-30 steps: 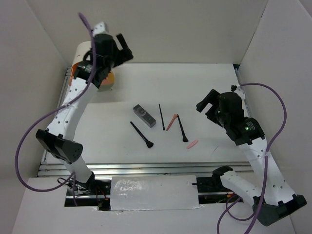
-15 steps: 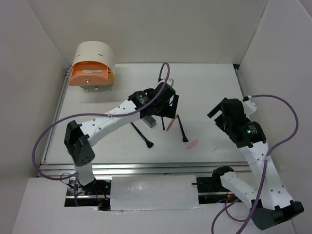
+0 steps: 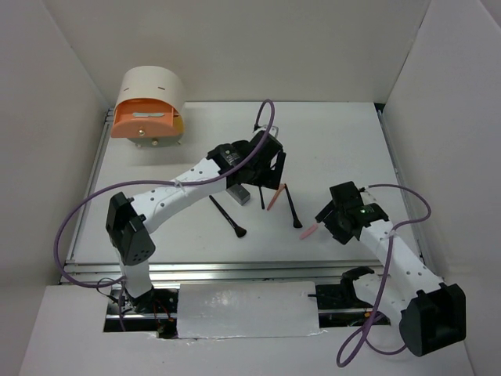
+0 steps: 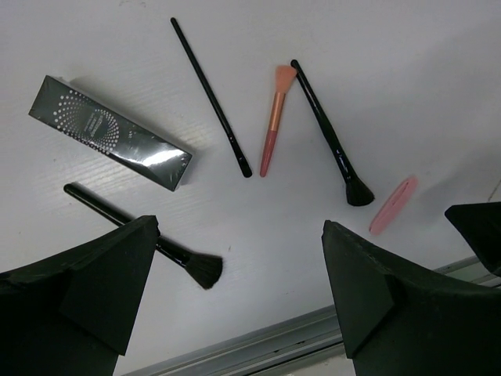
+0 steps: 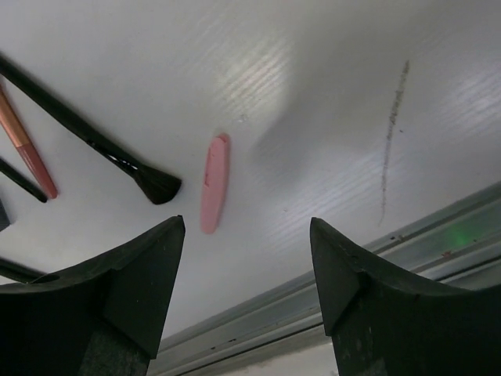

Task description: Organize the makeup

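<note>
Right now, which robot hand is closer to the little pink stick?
Right. The right gripper hovers beside the pink stick; the left gripper hangs farther off, near the coral brush.

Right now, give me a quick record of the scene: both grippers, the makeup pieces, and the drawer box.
left gripper: open, empty, above the makeup cluster
right gripper: open, empty, close to the pink stick
makeup on table: grey case, thin black stick, coral brush, right black brush, left black brush, all lying flat
drawer box: far-left corner, away from the makeup
</note>
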You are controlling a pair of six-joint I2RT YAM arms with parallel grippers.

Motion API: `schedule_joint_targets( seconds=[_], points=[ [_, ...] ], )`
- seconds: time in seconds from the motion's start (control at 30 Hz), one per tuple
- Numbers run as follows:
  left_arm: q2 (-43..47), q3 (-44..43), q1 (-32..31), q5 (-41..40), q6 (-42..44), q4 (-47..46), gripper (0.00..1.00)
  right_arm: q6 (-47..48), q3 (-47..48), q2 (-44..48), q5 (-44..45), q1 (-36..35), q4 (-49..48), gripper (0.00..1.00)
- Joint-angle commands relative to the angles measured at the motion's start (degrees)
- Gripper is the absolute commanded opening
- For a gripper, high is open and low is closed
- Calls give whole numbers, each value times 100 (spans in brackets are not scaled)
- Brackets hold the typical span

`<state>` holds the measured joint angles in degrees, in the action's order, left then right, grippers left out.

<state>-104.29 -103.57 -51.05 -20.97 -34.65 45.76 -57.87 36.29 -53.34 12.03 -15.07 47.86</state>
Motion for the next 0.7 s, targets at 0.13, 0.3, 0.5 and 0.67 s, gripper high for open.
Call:
schedule_joint_targets(
  seconds=[0.13,0.3,0.5,0.67],
  points=[
    [506,416,-11,-205,-6,47,99,-41,-52,-668,-78,-22,-997,70],
    [629,522,-11,-267,-24,91,99,-93,-61,-1187,-157,-66,-1164,69],
    [779,768,16,-276,-50,30,99,-128,-61,-1591,-140,-137,-1367,68],
    [814,926,25,-206,-94,12,99,-163,70,-1960,-70,-216,-1419,68]
  ],
)
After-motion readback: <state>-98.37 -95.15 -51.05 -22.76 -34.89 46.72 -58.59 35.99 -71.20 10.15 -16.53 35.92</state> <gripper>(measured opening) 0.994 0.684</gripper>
